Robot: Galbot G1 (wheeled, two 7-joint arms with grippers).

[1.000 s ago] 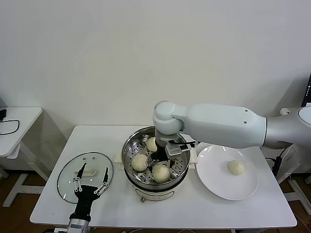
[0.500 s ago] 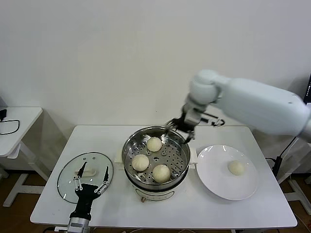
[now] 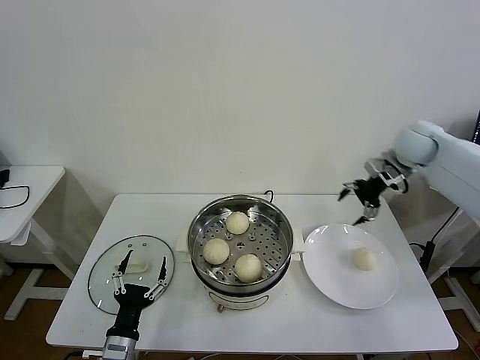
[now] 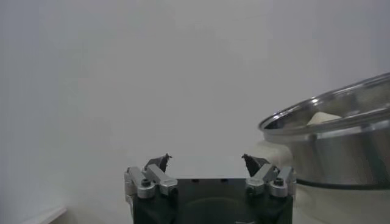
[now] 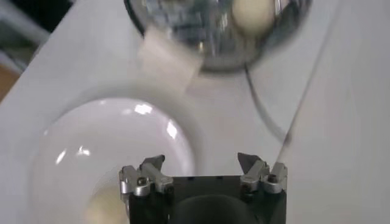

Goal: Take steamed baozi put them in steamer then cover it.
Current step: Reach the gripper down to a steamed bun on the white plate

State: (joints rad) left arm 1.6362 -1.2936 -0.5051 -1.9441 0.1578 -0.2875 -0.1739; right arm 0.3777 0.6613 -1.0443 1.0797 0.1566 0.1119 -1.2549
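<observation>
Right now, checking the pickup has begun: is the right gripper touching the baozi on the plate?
Apart. The head view shows the right gripper open in the air above the plate's far rim, with bare plate between it and the baozi.

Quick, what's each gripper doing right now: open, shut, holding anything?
Left gripper: open, empty, at the near edge of the glass lid.
Right gripper: open, empty, raised above the far edge of the white plate.
</observation>
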